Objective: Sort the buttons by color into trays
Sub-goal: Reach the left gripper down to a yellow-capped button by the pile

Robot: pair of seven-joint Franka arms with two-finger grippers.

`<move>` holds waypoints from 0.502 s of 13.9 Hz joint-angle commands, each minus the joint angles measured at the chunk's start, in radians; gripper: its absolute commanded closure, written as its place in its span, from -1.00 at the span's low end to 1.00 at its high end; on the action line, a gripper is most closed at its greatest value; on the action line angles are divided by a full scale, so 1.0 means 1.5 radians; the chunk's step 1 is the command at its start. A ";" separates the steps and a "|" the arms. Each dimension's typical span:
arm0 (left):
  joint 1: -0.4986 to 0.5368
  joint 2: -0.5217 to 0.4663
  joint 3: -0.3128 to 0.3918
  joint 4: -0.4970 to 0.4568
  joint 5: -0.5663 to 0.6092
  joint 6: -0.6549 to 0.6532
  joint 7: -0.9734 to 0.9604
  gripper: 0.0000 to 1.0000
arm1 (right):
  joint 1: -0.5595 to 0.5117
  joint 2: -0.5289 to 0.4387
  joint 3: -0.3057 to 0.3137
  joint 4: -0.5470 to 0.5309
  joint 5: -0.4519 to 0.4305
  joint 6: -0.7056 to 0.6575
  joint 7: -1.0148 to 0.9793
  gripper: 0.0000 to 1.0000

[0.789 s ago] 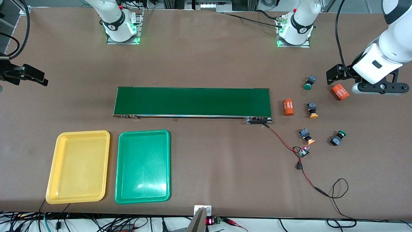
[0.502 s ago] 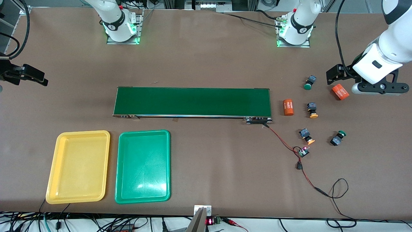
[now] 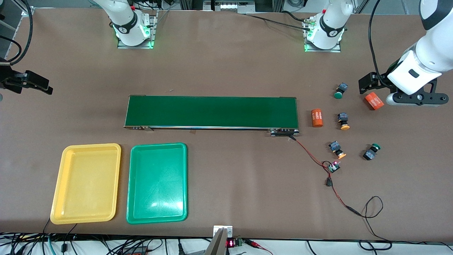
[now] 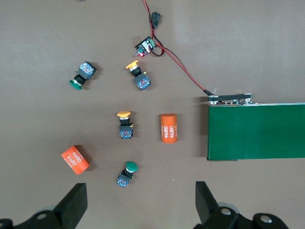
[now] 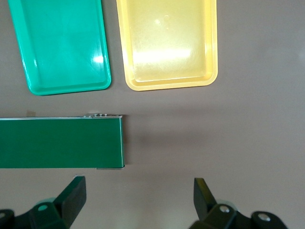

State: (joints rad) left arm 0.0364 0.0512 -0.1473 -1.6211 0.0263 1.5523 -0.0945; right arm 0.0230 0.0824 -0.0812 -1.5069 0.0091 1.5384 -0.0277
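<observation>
Waiting — buttons (image 3: 343, 120) loose, trays (image 3: 86, 183) bare.

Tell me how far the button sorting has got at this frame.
Nothing is sorted: the yellow tray and green tray hold no buttons. All four buttons lie on the table at the left arm's end, past the conveyor belt. Nothing is in hand: the left gripper hangs open above the buttons, and the right gripper waits open above the belt's end by the trays. All four picks and placements remain.

Four buttons (image 3: 340, 121) scattered — yellow tray (image 3: 65, 212), green tray (image 3: 138, 216) empty.
</observation>
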 commanded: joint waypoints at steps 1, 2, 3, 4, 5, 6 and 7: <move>0.021 0.015 -0.002 0.008 0.004 -0.007 0.004 -1.00 | -0.003 -0.004 0.001 0.003 -0.002 -0.009 -0.006 -1.00; 0.033 0.020 -0.002 0.010 0.004 -0.003 0.003 -1.00 | -0.003 -0.004 0.001 0.003 -0.003 -0.009 -0.006 -1.00; 0.039 0.044 -0.002 0.026 0.003 -0.004 0.004 -1.00 | -0.003 -0.004 0.001 0.003 -0.003 -0.009 -0.006 -1.00; 0.039 0.078 -0.002 0.048 0.004 -0.004 0.003 -1.00 | -0.003 -0.004 0.001 0.003 -0.003 -0.009 -0.006 -1.00; 0.038 0.109 -0.002 0.064 0.004 -0.007 0.010 -1.00 | -0.003 -0.004 0.001 0.003 -0.003 -0.009 -0.006 -1.00; 0.040 0.122 -0.002 0.074 0.004 -0.009 0.013 -1.00 | -0.003 -0.004 0.001 0.003 -0.003 -0.009 -0.006 -1.00; 0.041 0.127 -0.002 0.068 0.004 -0.010 0.004 -1.00 | -0.003 -0.004 0.001 0.003 -0.003 -0.009 -0.006 -1.00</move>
State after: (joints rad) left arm 0.0950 0.1765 -0.1447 -1.5820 0.0263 1.5570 -0.0923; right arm 0.0227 0.0824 -0.0813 -1.5069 0.0091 1.5384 -0.0278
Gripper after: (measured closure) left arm 0.000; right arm 0.000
